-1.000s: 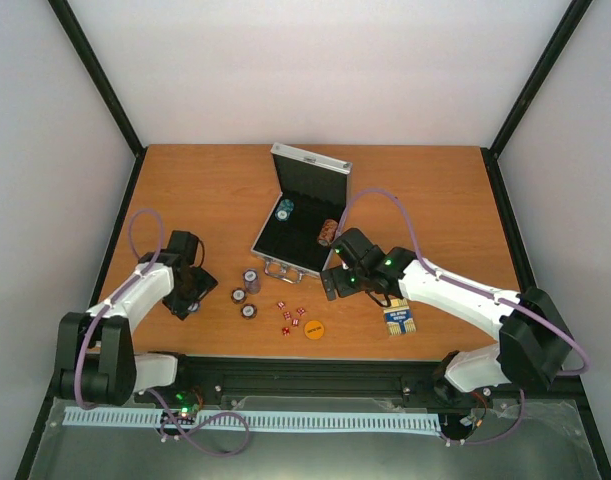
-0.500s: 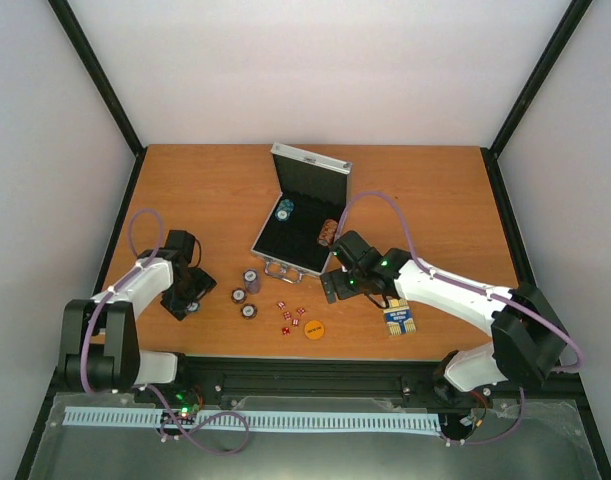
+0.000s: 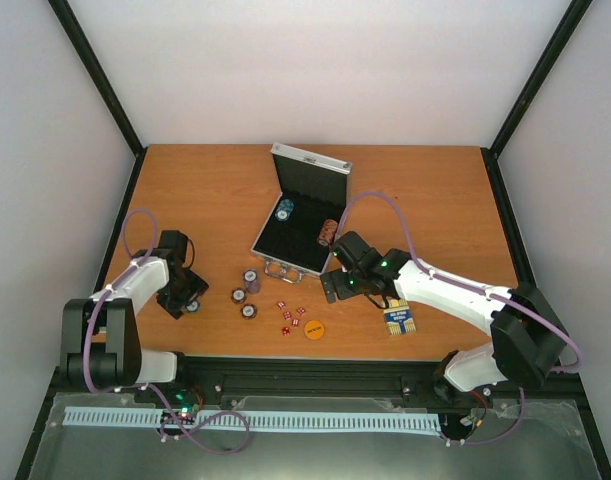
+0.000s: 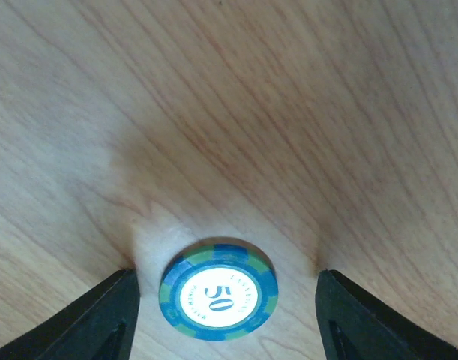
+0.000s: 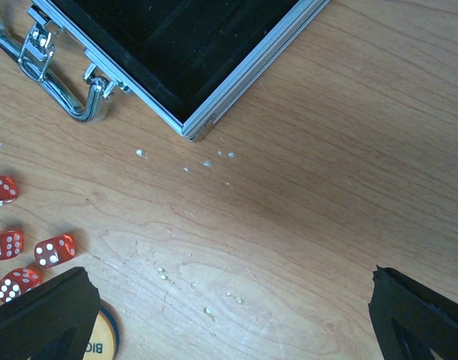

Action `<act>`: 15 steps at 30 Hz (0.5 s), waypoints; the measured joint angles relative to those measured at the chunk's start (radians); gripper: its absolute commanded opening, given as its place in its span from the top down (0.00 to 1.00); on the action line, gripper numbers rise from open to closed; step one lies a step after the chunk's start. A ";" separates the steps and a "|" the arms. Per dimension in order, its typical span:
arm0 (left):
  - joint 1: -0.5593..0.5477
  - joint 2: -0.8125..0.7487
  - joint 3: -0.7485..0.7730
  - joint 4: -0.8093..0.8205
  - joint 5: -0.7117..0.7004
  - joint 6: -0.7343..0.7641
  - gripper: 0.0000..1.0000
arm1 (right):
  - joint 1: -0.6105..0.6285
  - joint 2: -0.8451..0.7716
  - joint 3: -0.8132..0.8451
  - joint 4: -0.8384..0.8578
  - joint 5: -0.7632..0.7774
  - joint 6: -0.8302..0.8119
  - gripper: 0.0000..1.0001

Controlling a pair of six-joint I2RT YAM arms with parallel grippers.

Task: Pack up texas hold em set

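The blue poker chip (image 4: 217, 300) lies flat between the two fingers of the left gripper (image 4: 226, 283), which are apart and not touching it.

Bench (image 3: 215, 190): orange-brown wood grain, flat, matte.
Panels (image 3: 315, 70): plain white, standing at the back and both sides of the bench.
Posts (image 3: 97, 72): black, slanting up from the bench's far corners.
Rail (image 3: 315, 378): black, running along the bench's near edge.
Strip (image 3: 285, 421): white, toothed, lying nearer than the rail.
Specks (image 5: 206, 163): small, pale, scattered on the bench surface.
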 measured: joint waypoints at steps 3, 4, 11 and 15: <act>0.002 0.004 0.000 -0.004 -0.003 0.010 0.40 | 0.000 0.000 -0.005 0.003 0.001 0.001 0.00; 0.002 0.004 0.000 -0.005 -0.003 0.012 0.40 | 0.000 0.000 -0.006 0.003 0.002 0.001 0.00; 0.005 0.003 -0.004 -0.008 -0.003 0.017 0.48 | 0.000 0.000 -0.016 0.004 0.002 0.003 0.00; 0.006 -0.011 -0.014 -0.008 -0.003 0.019 0.52 | 0.000 0.000 -0.019 0.004 0.002 0.003 0.00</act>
